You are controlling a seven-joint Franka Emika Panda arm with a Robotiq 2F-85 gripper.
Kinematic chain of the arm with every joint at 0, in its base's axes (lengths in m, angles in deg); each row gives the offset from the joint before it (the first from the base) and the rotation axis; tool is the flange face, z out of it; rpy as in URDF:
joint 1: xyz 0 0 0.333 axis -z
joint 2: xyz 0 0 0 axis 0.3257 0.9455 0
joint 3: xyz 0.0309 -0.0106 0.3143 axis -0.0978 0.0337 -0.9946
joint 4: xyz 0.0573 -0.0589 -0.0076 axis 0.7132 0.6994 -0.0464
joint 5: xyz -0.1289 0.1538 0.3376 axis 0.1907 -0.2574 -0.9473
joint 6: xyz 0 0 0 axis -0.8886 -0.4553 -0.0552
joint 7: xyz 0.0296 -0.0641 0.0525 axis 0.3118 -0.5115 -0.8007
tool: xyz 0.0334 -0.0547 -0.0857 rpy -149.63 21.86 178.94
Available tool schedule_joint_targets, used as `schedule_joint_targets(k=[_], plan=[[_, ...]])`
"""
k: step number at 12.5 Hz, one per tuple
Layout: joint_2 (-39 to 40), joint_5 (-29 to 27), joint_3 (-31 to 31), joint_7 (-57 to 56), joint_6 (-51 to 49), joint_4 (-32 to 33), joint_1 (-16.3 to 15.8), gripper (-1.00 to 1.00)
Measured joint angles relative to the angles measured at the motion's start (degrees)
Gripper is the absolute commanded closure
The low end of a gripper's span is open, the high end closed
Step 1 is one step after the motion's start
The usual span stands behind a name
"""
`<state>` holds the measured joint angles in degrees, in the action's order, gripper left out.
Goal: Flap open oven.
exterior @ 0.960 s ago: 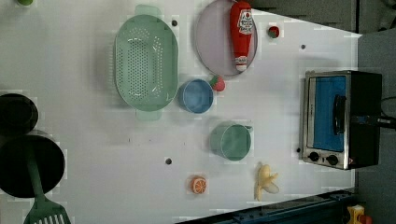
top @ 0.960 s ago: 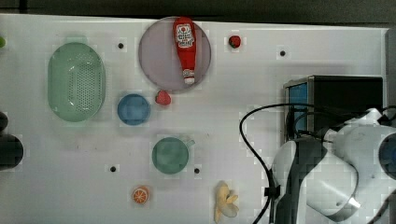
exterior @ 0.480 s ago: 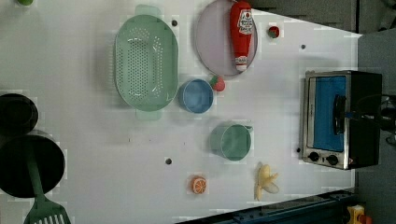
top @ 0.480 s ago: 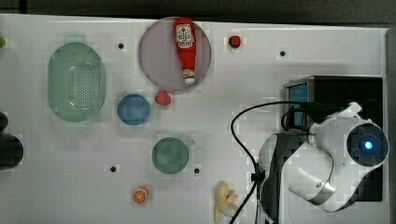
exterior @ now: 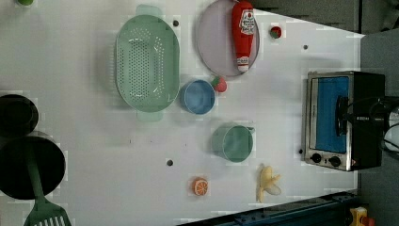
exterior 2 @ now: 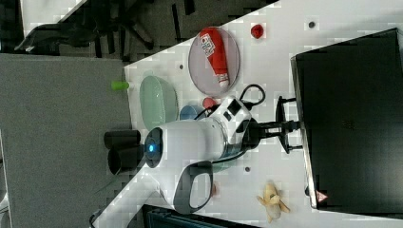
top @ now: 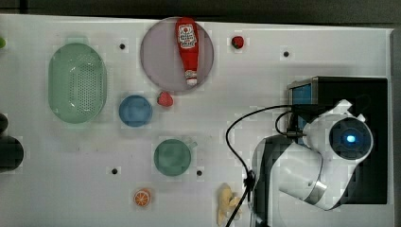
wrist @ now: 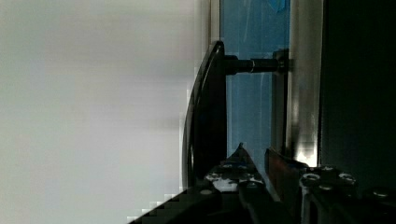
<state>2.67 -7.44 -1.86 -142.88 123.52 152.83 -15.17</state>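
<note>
The oven [top: 364, 94] sits at the right of the top view, door shut. My fingers [wrist: 245, 163] are a little apart, holding nothing, just beside the handle [wrist: 205, 116]. It lies across them, so I should pull it away from the glass [wrist: 252, 107].

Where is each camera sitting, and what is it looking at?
Top view: above, looking straight down at the white table; the white arm covers part of the oven.
Left view: also overhead, looking down; the oven shows its blue door, with part of the arm at the left view's right edge.
Right view: off to one side, looking across; the arm reaches its tool to the oven.
Wrist view: on the arm, right up against the oven's door handle; tool tips show.
Shared: top view and left view both show the ketchup bottle.
</note>
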Motion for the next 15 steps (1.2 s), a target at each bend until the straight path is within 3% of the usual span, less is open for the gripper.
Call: schedule_joint_targets(k=[3, 6, 11, 15], plan=[[-0.31, 9.77, -0.06, 7.64, 0.06, 1.12, -2.43, 0.65], [-0.31, 12.33, -1.78, 13.96, 0.14, 2.57, -4.24, 0.65], [1.15, 22.47, -5.88, 26.16, -0.2, 4.25, -6.6, 0.65], [6.99, 30.67, -9.41, 39.22, 0.03, 4.14, -8.83, 0.65]])
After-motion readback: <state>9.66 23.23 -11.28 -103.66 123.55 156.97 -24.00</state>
